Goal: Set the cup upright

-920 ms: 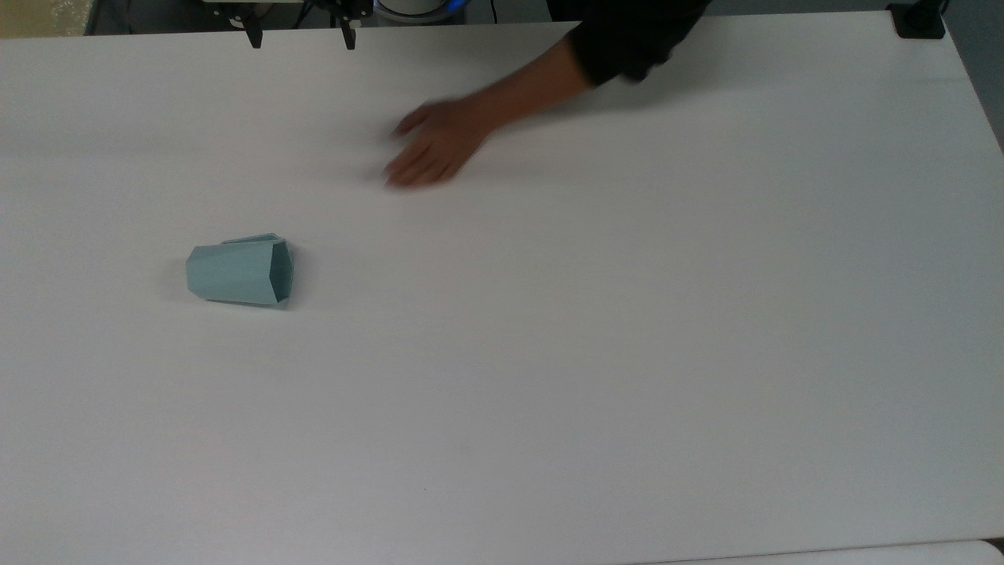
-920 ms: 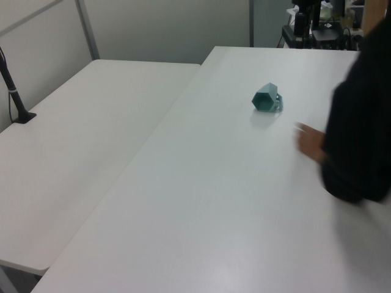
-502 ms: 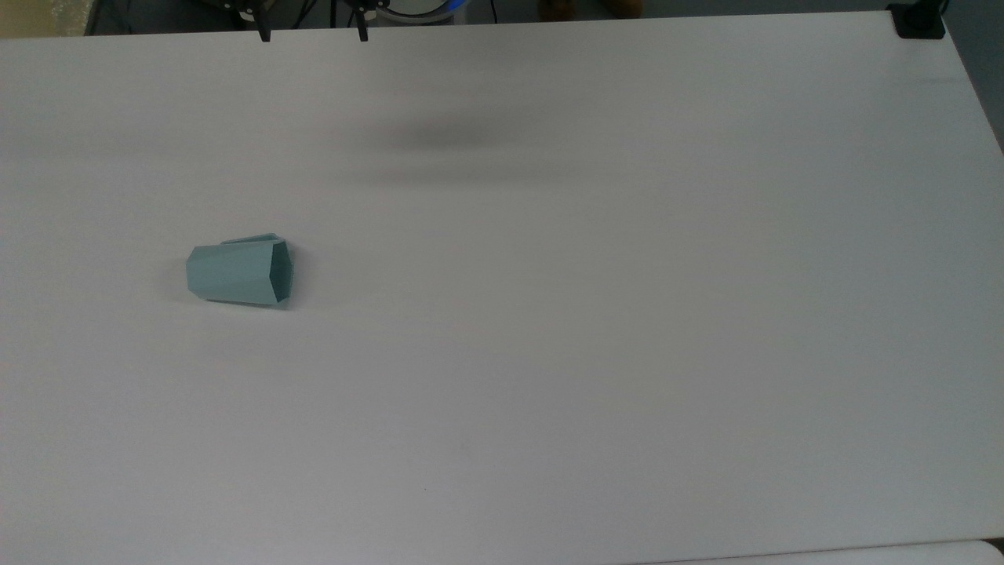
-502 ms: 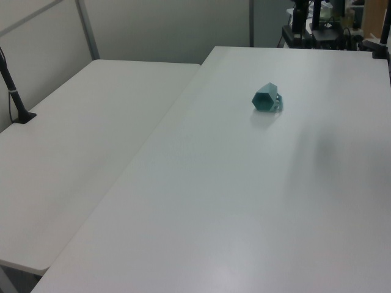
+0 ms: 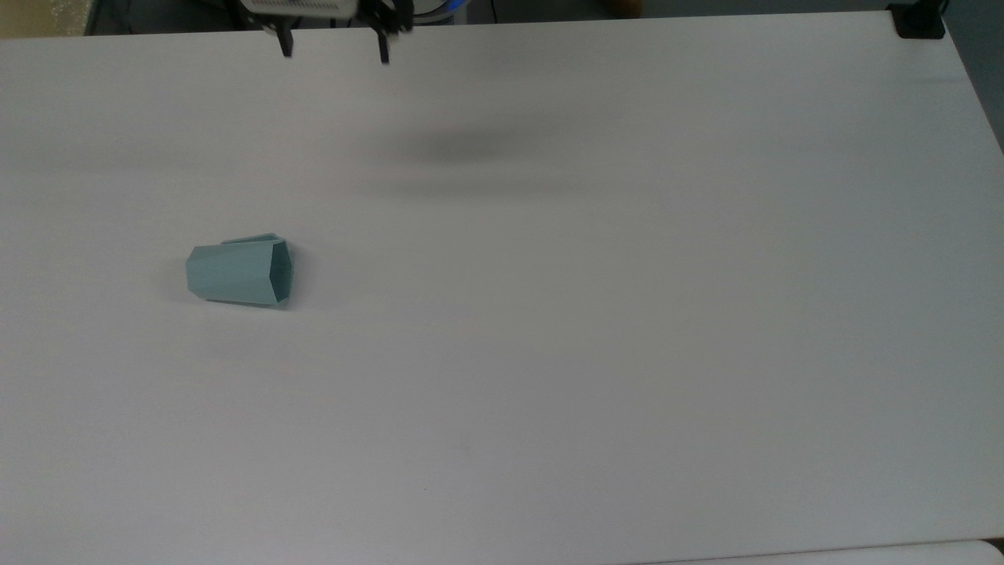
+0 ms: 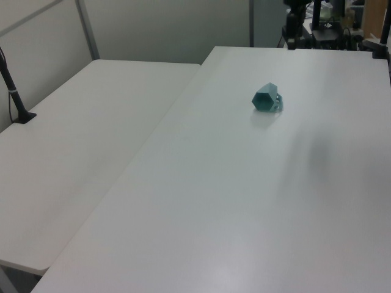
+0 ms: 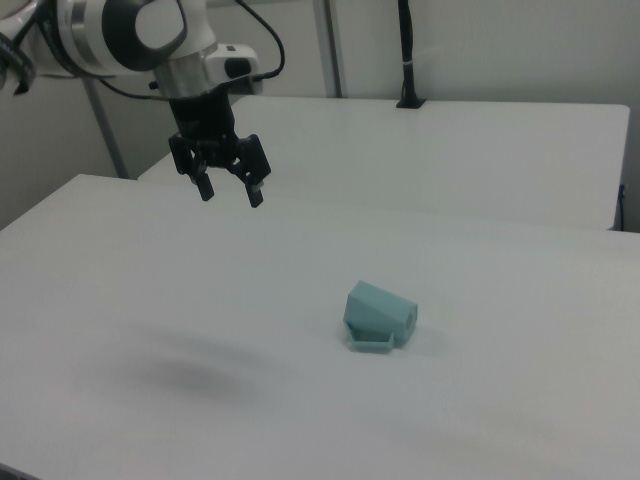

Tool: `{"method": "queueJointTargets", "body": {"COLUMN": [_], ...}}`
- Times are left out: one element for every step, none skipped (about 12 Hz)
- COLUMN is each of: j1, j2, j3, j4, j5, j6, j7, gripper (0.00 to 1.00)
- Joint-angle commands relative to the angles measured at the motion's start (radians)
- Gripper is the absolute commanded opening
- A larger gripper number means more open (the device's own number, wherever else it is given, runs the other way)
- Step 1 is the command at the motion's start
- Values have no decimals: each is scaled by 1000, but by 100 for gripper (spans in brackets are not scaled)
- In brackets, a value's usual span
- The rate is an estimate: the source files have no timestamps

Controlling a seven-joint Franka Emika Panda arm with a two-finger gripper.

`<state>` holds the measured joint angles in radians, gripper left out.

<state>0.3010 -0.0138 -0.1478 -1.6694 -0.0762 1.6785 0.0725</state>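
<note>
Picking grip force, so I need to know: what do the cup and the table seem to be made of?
The cup: probably hard plastic or glazed ceramic, matte pale teal; its flat facets and crisp edges show no glare. Which of the two, the look leaves open. The table: a smooth white top, likely laminate or plastic, with a faint sheen and soft shadows.

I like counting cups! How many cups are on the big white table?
1. The cup lies on its side on the white table, toward the top view's left, well apart from the open gripper hanging near the far edge. Nothing on the table could hide another.
</note>
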Motion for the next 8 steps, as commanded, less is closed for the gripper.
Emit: {"method": "queueJointTargets", "body": {"j1": [82,107,147,183,207,217,221,218], "j2": [96,142,184,224,259,291,317,339], "j3": [5,5,5,5,7,7,7,7], "j4": [-3,-3,-13,-44,-73,-90,-92,-92], "j5": [-147,-233,-375,-531,-663,-750,-801,-844], "j6": [151,170,170,170,171,170,168,168], "j7": [246,292,350,431,519,585,613,615], "gripper": [100,100,100,100,100,100,100,100]}}
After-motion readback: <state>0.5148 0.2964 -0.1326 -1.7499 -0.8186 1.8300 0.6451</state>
